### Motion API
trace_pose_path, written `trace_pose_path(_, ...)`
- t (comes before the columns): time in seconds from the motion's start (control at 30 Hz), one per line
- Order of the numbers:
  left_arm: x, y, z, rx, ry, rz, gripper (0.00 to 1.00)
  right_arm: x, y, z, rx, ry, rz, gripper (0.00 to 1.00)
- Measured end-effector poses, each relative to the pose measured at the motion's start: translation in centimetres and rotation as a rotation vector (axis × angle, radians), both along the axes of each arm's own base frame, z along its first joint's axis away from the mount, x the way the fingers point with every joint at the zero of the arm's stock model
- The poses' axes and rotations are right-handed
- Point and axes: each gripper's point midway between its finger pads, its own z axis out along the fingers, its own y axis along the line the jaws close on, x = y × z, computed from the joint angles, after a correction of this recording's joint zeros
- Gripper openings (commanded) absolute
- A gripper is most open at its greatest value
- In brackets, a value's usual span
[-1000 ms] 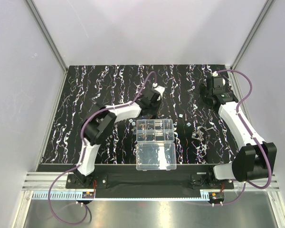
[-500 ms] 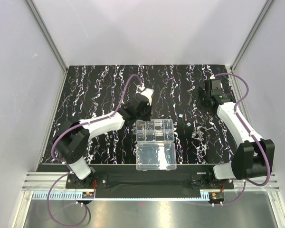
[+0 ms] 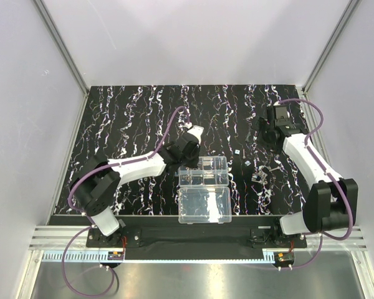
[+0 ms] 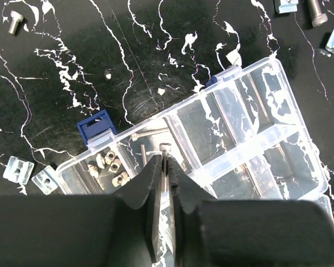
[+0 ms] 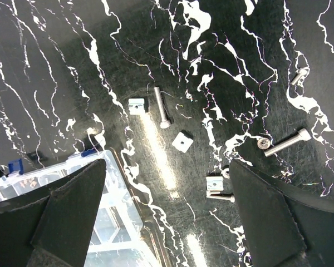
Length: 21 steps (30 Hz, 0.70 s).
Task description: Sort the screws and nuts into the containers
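The organizer box (image 3: 227, 169) lies on the mat (image 3: 124, 118), near the middle of its near edge, and the lid (image 3: 204, 204) lies flat in front of the box, toward the arm bases. The left gripper (image 4: 165, 161) hangs over the box's far left corner with a long screw (image 4: 165, 149) between its fingertips. In the corner cell lie nuts (image 4: 108, 166), and in the cell beside it two screws (image 4: 147, 133). Just outside that corner two loose nuts (image 4: 18, 168) lie on the mat. Right of the box lie scattered pieces (image 3: 262, 174), and behind them hangs the right gripper (image 3: 272, 126).

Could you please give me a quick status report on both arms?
Left gripper shut on a screw, above the organizer box. Right gripper open over loose screws and nuts. Nothing obstructing.
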Motion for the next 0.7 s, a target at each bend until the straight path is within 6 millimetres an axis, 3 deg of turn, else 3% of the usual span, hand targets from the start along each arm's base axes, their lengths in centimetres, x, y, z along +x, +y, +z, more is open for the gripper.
trace_pose_path(0.17, -0.1, 0.3, -0.2, 0.017, 0.005, -0.001, 0.49, 0.1, 0.3, -0.8, 0.011, 0.023, 0.010, 1.00)
trace_pose_path(0.33, -0.4, 0.7, -0.2, 0.033, 0.015, -0.001, 0.62, 0.4, 0.6, -1.3, 0.024, 0.032, 0.019, 1.00)
trace_pose_path(0.4, -0.3, 1.1, 0.6, 0.027, 0.008, 0.007, 0.71, 0.4, 0.7, -1.4, 0.025, 0.033, 0.017, 1.00)
trace_pose_path(0.5, 0.1, 2.0, 3.5, -0.021, -0.025, 0.035, 0.83, 0.2, 0.5, -2.1, 0.030, 0.046, 0.000, 1.00)
trace_pose_path(0.6, 1.2, 3.7, 8.2, -0.111, -0.097, 0.093, 0.95, -0.5, 0.0, -3.4, 0.029, 0.075, -0.032, 1.00)
trace_pose_path(0.7, 2.3, 6.6, 12.7, -0.200, -0.178, 0.174, 0.97, -1.6, -1.0, -5.5, 0.030, 0.123, -0.081, 1.00)
